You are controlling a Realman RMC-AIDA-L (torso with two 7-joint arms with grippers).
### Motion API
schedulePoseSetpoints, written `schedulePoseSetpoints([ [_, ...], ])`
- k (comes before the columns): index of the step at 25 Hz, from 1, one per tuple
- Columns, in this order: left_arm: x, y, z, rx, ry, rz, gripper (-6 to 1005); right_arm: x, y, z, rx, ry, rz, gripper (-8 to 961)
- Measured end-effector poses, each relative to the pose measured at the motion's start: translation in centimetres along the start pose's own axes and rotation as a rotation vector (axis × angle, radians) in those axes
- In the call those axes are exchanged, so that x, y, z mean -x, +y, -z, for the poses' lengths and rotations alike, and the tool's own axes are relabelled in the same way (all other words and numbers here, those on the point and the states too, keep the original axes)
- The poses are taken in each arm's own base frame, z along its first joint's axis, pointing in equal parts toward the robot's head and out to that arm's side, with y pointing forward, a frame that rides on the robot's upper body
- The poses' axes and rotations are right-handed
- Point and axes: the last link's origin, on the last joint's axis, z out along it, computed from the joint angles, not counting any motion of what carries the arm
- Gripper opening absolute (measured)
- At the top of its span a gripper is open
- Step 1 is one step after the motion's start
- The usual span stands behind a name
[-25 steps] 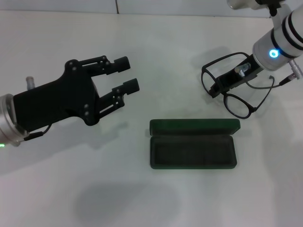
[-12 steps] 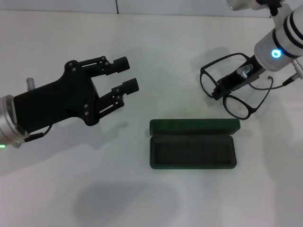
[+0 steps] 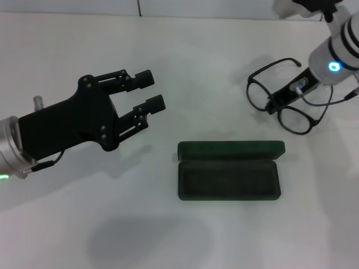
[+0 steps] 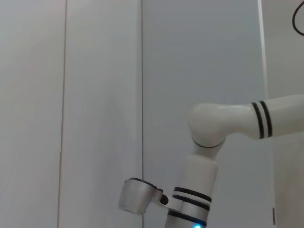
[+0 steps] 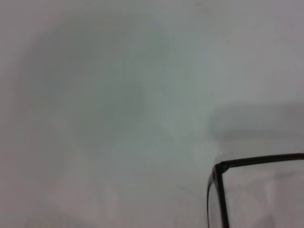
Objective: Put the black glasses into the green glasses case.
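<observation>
Hard to see the right gripper (image 3: pixel 276 104) at 2 o'clock: tips tucked behind the bridge of the black glasses (image 3: pixel 280 105), closing on them down at the table (image 3: pixel 185 56). One pair only, and just a frame corner in the right wrist view. One green glasses case (image 3: pixel 229 170) at 5 o'clock, lid wide open. Left gripper (image 3: pixel 150 92) at 10 o'clock, fingers apart, holding nothing.

Pale grey wall panels (image 4: pixel 99 95) with thin dark seams running up and down, a white robot arm (image 4: pixel 223 126) with black stripes, bent at a round joint, a small silver knob (image 4: pixel 137 194) by its lower part
</observation>
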Motion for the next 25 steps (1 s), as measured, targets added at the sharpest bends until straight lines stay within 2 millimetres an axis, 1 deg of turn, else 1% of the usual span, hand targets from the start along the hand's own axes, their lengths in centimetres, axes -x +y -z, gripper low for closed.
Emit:
schedulePoseSetpoints([
  [4, 0.0, 0.0, 0.0, -0.009, 0.012, 0.008, 424, -0.5, -0.7, 1.1, -0.024, -0.081, 0.022, 129],
  [6, -0.1, 0.0, 0.1, -0.023, 0.029, 0.008, 424, -0.7, -0.7, 2.3, -0.032, -0.156, 0.042, 115],
  [7, -0.2, -0.1, 0.2, -0.036, 0.044, 0.012, 424, -1.0, -0.6, 3.3, -0.042, -0.212, 0.06, 114],
  [8, -0.3, -0.3, 0.1, -0.045, 0.057, 0.014, 424, -1.3, -0.6, 3.7, -0.048, -0.233, 0.067, 113],
  [11, -0.9, -1.1, -0.3, -0.068, 0.102, 0.022, 424, -2.6, -0.2, 6.0, -0.059, -0.347, 0.12, 109],
  [12, -1.2, -1.4, -0.4, -0.076, 0.12, 0.029, 424, -3.4, 0.1, 6.8, -0.054, -0.394, 0.154, 108],
  [13, -1.5, -1.6, -0.4, -0.087, 0.144, 0.043, 424, -3.8, 0.7, 7.7, -0.042, -0.447, 0.198, 108],
  [15, -2.2, -2.1, -0.3, -0.108, 0.193, 0.074, 424, -4.7, 2.0, 8.9, 0.0, -0.529, 0.283, 108],
  [18, -3.2, -2.7, 0.1, -0.138, 0.257, 0.098, 413, -5.7, 4.4, 10.1, 0.107, -0.622, 0.452, 108],
  [19, -3.3, -2.7, 0.1, -0.138, 0.265, 0.096, 408, -6.2, 5.4, 10.4, 0.162, -0.651, 0.534, 107],
  [20, -3.5, -2.8, -0.1, -0.129, 0.271, 0.089, 403, -6.7, 6.2, 10.6, 0.204, -0.675, 0.6, 107],
  [22, -4.0, -3.0, -1.0, -0.091, 0.28, 0.075, 392, -7.9, 7.0, 10.9, 0.265, -0.719, 0.692, 107],
  [23, -4.3, -3.1, -1.6, -0.067, 0.286, 0.069, 386, -8.8, 7.1, 10.9, 0.287, -0.74, 0.72, 107],
  [25, -4.8, -3.3, -2.7, -0.026, 0.299, 0.069, 376, -9.6, 7.1, 10.8, 0.317, -0.766, 0.745, 107],
])
